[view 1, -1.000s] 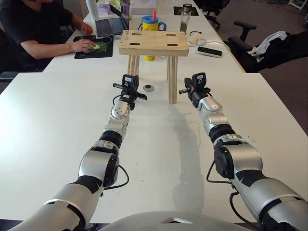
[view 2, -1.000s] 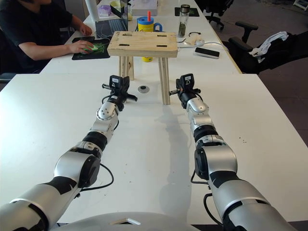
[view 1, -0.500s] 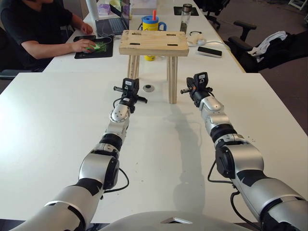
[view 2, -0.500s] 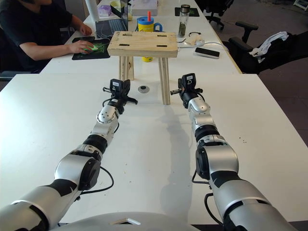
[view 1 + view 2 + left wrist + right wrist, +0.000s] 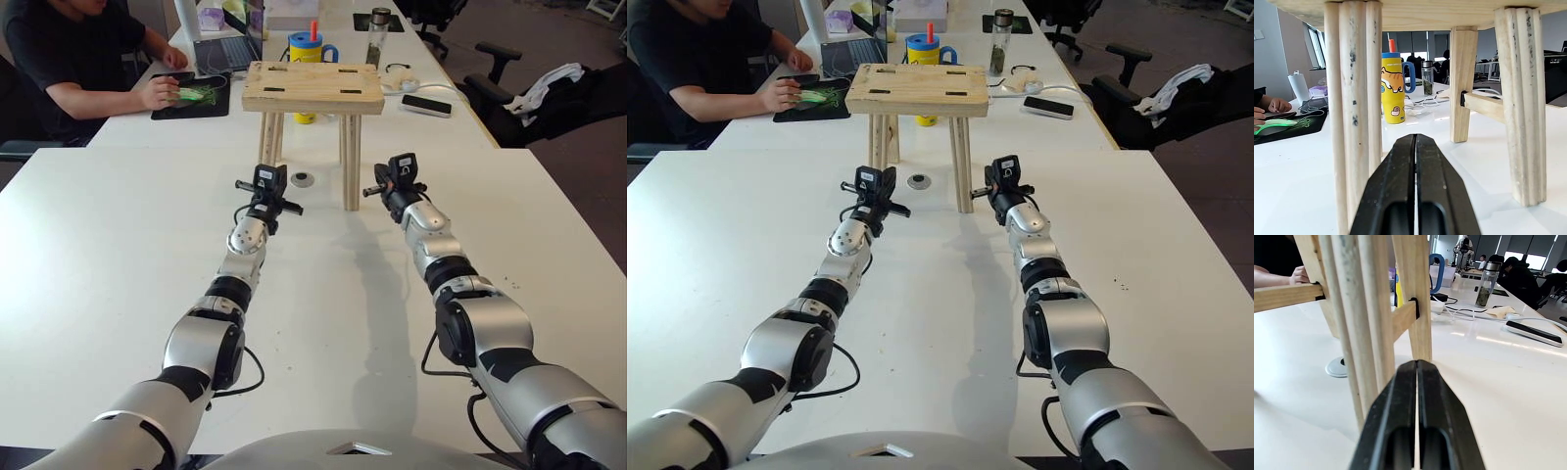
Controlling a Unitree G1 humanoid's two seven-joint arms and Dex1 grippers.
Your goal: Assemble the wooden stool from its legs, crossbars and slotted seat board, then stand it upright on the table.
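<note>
The wooden stool [image 5: 313, 86] stands upright at the far middle of the white table [image 5: 118, 274], its slotted seat board on top and its legs [image 5: 350, 162] on the tabletop. My left gripper [image 5: 265, 182] rests just in front of the stool's near left leg, shut and empty. To the right of the near right leg is my right gripper [image 5: 400, 173], also shut with nothing held. In the left wrist view the shut fingers [image 5: 1415, 196] point at the legs [image 5: 1354, 112] and a crossbar [image 5: 1488, 105]. The right wrist view has its fingers [image 5: 1417, 416] beside a leg [image 5: 1359, 328].
A round grey cable grommet [image 5: 304, 179] lies under the stool. On the table behind stand a yellow mug [image 5: 308, 49], a bottle [image 5: 378, 34], a phone [image 5: 426, 104] and a laptop [image 5: 227, 49], where a person works. An office chair [image 5: 509, 88] is at the right.
Both grippers have drifted slightly: the left one down and a little right, the right one a little left toward the right leg. The person's hand at the back table has shifted.
</note>
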